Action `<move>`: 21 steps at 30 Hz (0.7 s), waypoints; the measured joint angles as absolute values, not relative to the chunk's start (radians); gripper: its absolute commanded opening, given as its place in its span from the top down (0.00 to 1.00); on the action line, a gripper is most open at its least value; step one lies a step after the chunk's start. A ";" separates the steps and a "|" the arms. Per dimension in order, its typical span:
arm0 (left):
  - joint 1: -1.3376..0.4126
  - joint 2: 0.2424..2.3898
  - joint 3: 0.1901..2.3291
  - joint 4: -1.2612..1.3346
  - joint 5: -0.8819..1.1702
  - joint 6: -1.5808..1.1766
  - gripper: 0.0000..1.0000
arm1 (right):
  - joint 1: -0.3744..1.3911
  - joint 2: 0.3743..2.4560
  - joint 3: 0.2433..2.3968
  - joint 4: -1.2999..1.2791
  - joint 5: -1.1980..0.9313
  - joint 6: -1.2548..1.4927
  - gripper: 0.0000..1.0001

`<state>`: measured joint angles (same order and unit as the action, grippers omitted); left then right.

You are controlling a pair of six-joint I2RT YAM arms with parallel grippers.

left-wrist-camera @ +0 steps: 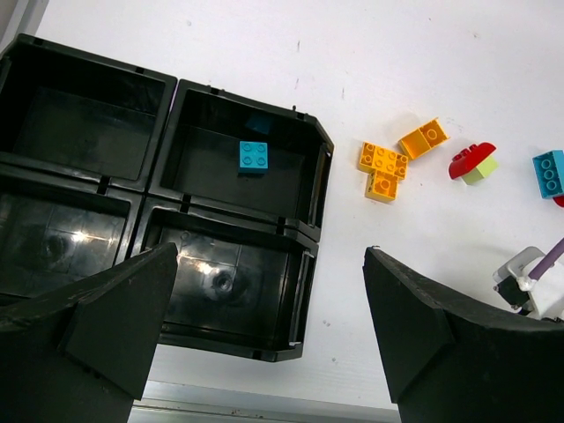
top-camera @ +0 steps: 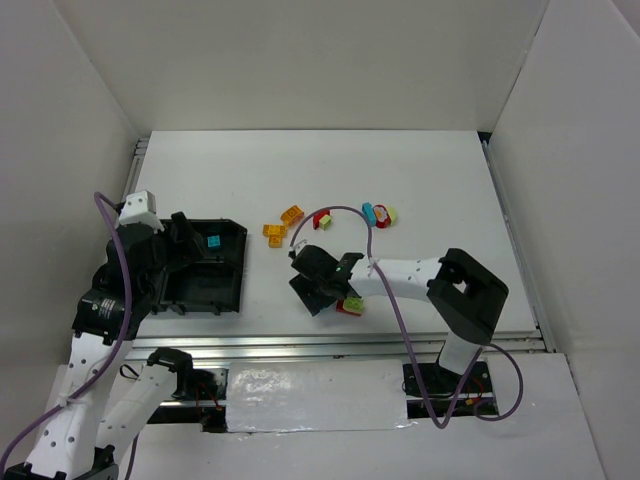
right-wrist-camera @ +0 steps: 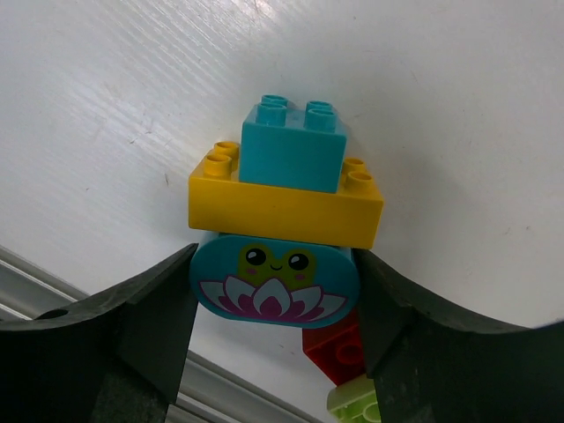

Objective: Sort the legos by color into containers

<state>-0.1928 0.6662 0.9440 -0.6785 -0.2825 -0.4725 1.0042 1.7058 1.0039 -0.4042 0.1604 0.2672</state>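
Table [top-camera: 430, 180], white, carries a black four-compartment tray [left-wrist-camera: 159, 196] at its left side. Left gripper [left-wrist-camera: 271, 251] hangs over the tray's left part, jaws spread fully, holding nothing. Right gripper [right-wrist-camera: 275, 264] sits low at table centre, its fingers [right-wrist-camera: 150, 308] touching both sides of a brick stack [right-wrist-camera: 282, 207]: blue frog-print piece, yellow plate, cyan block. A red-and-lime brick [right-wrist-camera: 339, 352] lies just beside the stack. One cyan brick [left-wrist-camera: 254, 157] lies in the clipped-corner compartment. Orange bricks [left-wrist-camera: 383, 167] lie loose near the tray.

The cyan frog brick [right-wrist-camera: 273, 286] shows a green frog on a white-and-purple lily. On it are a yellow brick [right-wrist-camera: 282, 210] and a small cyan brick [right-wrist-camera: 291, 145]. The tray [left-wrist-camera: 308, 238] is black.
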 measured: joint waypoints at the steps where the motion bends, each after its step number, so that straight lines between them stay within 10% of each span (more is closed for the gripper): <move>1: -0.193 0.666 0.944 -0.678 -0.282 -0.472 0.01 | 1.005 1.705 1.004 -0.404 0.163 0.267 0.77; 10: -0.192 0.704 0.944 -0.675 -0.193 -0.478 0.00 | 1.093 1.477 0.910 -0.310 0.198 0.236 0.82; 21: -0.263 0.797 0.875 -0.476 0.411 -0.713 0.00 | 1.225 1.054 0.744 -0.153 0.221 0.162 0.81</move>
